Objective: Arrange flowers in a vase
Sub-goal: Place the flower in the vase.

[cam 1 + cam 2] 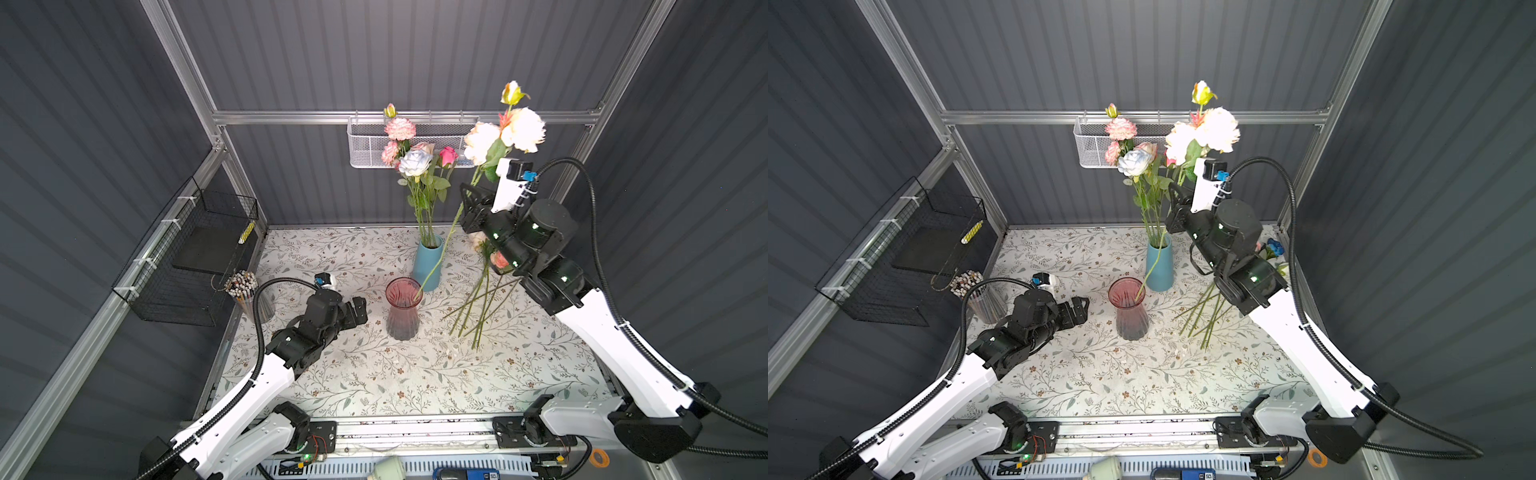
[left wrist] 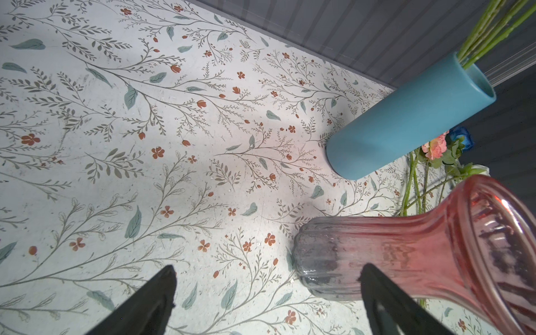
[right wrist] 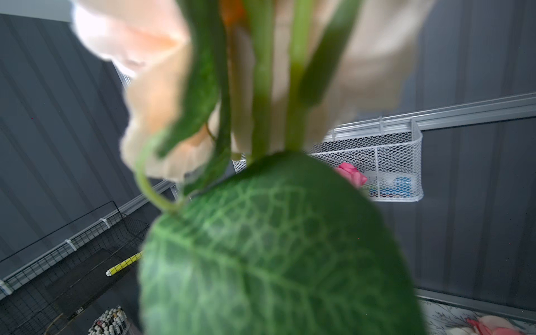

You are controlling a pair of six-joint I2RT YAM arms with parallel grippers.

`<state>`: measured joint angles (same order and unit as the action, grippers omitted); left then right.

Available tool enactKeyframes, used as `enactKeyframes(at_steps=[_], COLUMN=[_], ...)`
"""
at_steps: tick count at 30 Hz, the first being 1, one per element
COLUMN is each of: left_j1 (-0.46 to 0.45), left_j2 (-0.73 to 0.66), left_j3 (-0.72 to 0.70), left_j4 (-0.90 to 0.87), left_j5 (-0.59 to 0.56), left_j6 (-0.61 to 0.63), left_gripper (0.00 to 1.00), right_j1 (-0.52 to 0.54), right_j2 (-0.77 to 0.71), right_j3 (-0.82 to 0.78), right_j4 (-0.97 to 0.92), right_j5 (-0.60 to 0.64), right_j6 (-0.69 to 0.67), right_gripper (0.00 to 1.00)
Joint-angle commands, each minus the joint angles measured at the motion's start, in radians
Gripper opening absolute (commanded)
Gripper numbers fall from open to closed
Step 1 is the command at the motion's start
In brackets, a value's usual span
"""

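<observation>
The right gripper [image 1: 468, 208] is clamping 1 cream flower stem [image 1: 441, 254], which is slanting down toward the left arm, its tip inside the pink vase [image 1: 402, 318]; the left gripper [image 1: 358, 311] is standing open beside it.

A veined green leaf [image 3: 275, 246] looms close, peach blooms [image 3: 150, 116] (blurred) behind it.

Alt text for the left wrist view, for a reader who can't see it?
The left gripper, jaws wide open, looks across a floral-patterned table, with a pink ribbed glass vase close ahead to one side. Beyond stands a blue vase holding green stems, and loose flowers lie on the table past both.
</observation>
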<state>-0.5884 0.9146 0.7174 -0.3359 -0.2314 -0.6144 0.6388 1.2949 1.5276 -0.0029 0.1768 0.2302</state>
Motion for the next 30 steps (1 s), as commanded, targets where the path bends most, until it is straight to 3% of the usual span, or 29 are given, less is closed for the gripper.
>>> enactKeyframes(at_steps=[1, 8, 14, 22, 26, 30], left_j1=[0.0, 0.0, 0.001, 0.0, 0.001, 0.0], left_j2=[-0.022, -0.025, -0.017, 0.009, 0.021, 0.046], left_j3=[0.002, 0.004, 0.012, 0.027, 0.031, 0.05], left_j4=[0.0, 0.021, 0.052, 0.058, 0.073, 0.081], left_j5=[0.011, 0.025, 0.048, 0.052, 0.054, 0.068], left_j6=[0.006, 0.029, 0.06, 0.083, 0.085, 0.087], left_gripper=[0.99, 0.99, 1.0, 0.99, 1.0, 1.0], right_j1=[0.013, 0.047, 0.101, 0.168, 0.174, 0.183], right_j2=[0.022, 0.028, -0.002, -0.052, -0.066, -0.063], right_j3=[0.005, -0.091, -0.226, -0.352, -0.384, -0.363], right_j4=[0.078, 0.127, 0.148, 0.067, 0.048, -0.02], right_j5=[0.028, 0.02, 0.023, 0.026, 0.038, 0.004], right_j6=[-0.048, -0.028, 0.03, 0.091, 0.116, 0.12], right_gripper=[0.09, 0.09, 0.17, 0.21, 0.26, 0.42])
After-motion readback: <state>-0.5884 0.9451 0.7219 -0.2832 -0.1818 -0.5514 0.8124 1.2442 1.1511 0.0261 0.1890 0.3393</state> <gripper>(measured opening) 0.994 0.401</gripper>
